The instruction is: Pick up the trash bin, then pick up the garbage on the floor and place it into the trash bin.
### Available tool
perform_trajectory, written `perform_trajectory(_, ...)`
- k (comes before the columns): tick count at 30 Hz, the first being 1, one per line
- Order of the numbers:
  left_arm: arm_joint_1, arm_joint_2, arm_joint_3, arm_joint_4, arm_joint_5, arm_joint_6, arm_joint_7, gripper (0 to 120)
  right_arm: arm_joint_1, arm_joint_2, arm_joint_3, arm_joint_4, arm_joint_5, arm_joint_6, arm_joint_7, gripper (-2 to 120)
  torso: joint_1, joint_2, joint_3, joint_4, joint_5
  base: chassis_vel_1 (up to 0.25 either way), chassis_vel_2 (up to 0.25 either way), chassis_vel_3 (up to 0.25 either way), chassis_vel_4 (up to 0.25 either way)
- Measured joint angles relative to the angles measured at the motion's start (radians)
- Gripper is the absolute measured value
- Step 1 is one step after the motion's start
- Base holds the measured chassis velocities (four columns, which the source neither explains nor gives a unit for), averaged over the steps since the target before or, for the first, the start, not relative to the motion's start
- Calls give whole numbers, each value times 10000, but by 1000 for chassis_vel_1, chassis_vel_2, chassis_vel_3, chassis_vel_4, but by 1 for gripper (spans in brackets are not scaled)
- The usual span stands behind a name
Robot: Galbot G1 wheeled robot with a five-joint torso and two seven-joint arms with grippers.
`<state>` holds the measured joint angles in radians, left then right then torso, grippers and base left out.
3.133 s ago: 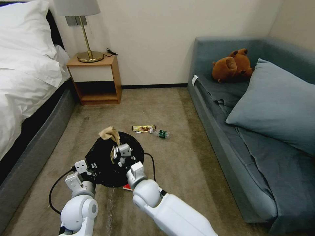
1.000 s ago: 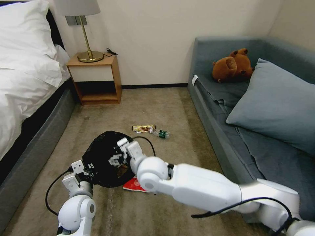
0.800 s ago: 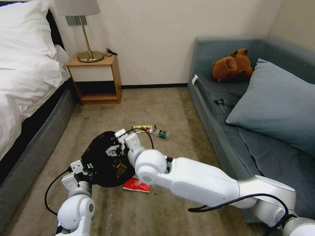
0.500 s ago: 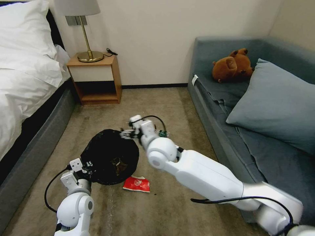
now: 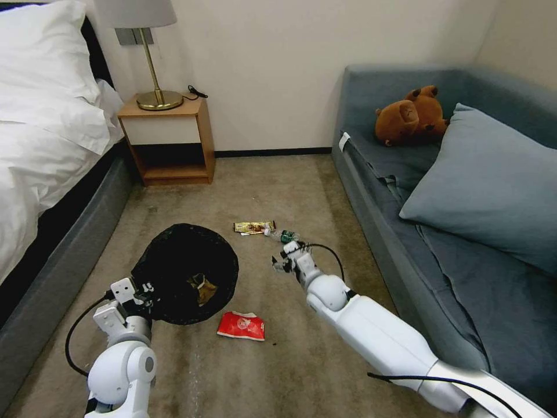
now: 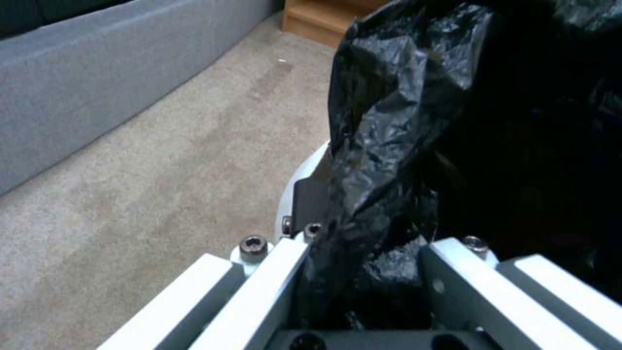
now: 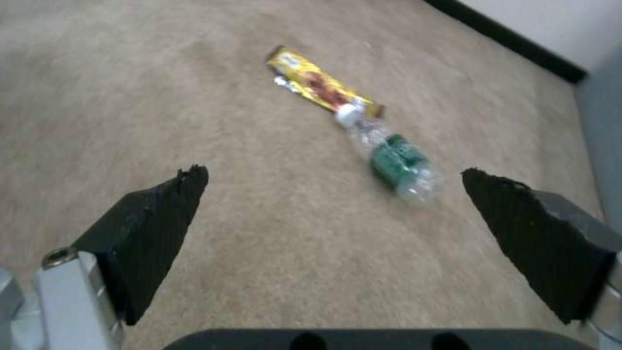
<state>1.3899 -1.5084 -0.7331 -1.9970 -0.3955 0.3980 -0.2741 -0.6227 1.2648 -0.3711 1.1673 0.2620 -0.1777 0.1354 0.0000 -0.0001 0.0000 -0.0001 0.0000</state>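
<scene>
Left gripper (image 5: 134,288): clamped on the bin (image 5: 185,273) rim; paper scrap inside
Right gripper (image 5: 284,261): fingers apart, just short of the bottle (image 5: 286,235)
Bar wrapper (image 5: 254,227): touching bottle
Red wrapper (image 5: 242,325): beside bin

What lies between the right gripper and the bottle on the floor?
Bare carpet separates the open right gripper from the bottle, seen in the right wrist view.

Crinkled glossy black plastic bag (image 6: 402,121); matt rough carpet (image 7: 194,87); clear plastic bottle (image 7: 395,163).
</scene>
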Motion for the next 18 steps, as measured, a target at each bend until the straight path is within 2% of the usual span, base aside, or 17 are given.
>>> perform_trajectory(2, 25, -32, 1, 6, 23, -22, 3, 1, -179, 205, 35, -422, -741, 421, -752, 100, 0, 0, 0, 2, 0, 0, 0, 0, 0)
perform_trajectory(6, 33, -54, -6, 7, 82, -22, 4, 1, -347, 293, -96, -597, -1088, 625, -1307, 100, 0, 1, 0, 1, -1, 0, 0, 0, 0)
perform_trajectory(8, 38, -86, -27, 5, 119, -22, 9, 1, -458, 362, -366, -878, -1459, 881, -1930, 100, 0, 1, 0, 1, -1, 0, 0, 0, 0)
perform_trajectory(10, 38, -86, -27, 5, 119, -22, 9, 1, -458, 362, -366, -878, -1459, 881, -1930, 100, 0, 1, 0, 1, -1, 0, 0, 0, 0)
perform_trajectory(12, 83, -145, -23, -91, 173, -21, 9, 1, -577, 539, -492, -1434, -1975, 1626, -2698, 100, -1, 1, 0, 2, -2, 0, 0, 0, 0)
perform_trajectory(18, 82, -256, 58, -235, 383, 68, -35, 1, -577, 796, -495, -2160, -2423, 2677, -3289, 100, 0, 1, 0, 1, -3, 0, 0, 0, 0)
